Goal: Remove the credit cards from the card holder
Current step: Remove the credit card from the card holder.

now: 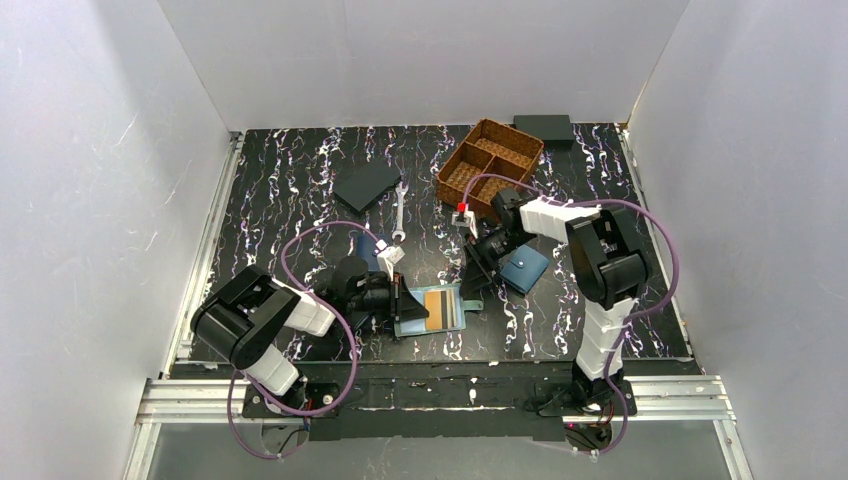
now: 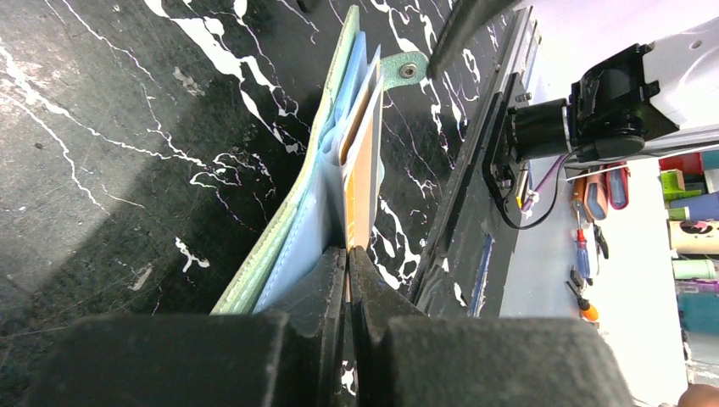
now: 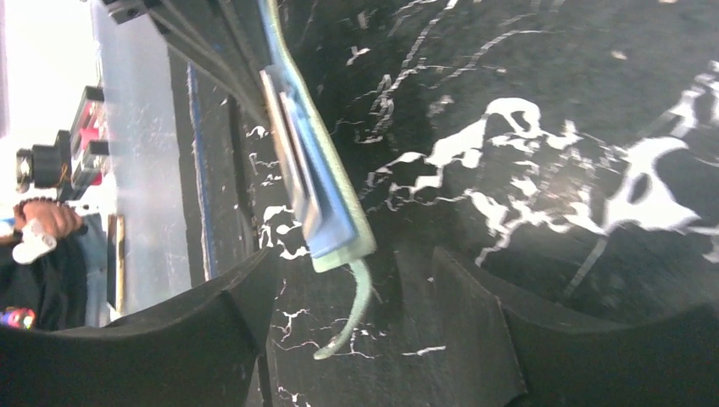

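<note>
The pale mint-green card holder [image 1: 447, 322] lies open near the table's front edge. It also shows in the left wrist view [image 2: 284, 233] and the right wrist view [image 3: 339, 203]. A tan-golden credit card [image 1: 438, 303] sticks out of its slots. My left gripper [image 1: 402, 300] is shut on that card's edge [image 2: 360, 182], with the fingertips [image 2: 335, 271] against the holder's pale blue lining. My right gripper [image 1: 474, 287] is open at the holder's right side, and the snap tab [image 3: 356, 305] lies between its fingers, untouched. I can make out the dark card.
A wicker basket [image 1: 490, 165] stands at the back right with a black box [image 1: 543, 127] behind it. A blue wallet [image 1: 525, 268] lies by the right arm. A navy wallet [image 1: 366, 185] and a wrench [image 1: 399, 212] lie at the back centre.
</note>
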Controlling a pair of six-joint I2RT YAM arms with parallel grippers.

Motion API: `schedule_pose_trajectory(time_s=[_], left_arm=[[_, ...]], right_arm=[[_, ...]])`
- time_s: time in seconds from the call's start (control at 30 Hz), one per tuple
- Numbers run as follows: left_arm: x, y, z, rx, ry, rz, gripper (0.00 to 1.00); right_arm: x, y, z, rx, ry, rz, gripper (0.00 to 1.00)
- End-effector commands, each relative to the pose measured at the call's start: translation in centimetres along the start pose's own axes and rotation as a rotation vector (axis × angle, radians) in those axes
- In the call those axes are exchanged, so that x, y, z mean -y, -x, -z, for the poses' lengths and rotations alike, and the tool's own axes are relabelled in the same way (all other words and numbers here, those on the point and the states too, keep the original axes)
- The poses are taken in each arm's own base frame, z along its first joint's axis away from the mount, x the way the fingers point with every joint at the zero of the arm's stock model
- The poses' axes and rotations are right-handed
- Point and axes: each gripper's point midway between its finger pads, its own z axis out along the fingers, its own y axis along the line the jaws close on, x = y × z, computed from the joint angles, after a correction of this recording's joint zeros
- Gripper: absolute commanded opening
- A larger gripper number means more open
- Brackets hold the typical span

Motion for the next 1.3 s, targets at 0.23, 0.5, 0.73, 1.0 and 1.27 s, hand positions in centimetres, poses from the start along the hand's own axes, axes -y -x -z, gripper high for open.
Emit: schedule_pose_trajectory(time_s=[0.23,0.5,0.73,1.0,1.27], left_arm=[[0.4,0.4,0.4,0.022,-0.003,-0.066,0.00],[0.1,0.2,0.8,0.035,0.016,-0.070,0.00],[-0.9,0.1,1.5,0.045,0.044,-0.036,0.00],[-1.4,0.2,1.9,0.053,0.058,-0.010,0.00],[-1.0,1.6,3.2,0.109,0.070,0.024,0.00]], right_arm=[[-2.7,0.0,-1.7,-0.054,0.126,0.063,0.34],[-2.0,0.0,-1.4,-0.075,0.095,0.054,0.01],[-1.0,-0.4,-0.6,-0.083,0.049,0.043,0.01],[-0.8,-0.5,-0.5,-0.088,0.043,0.042,0.01],[2.1,-1.0,0.6,-0.127,-0.131,0.035,0.01]])
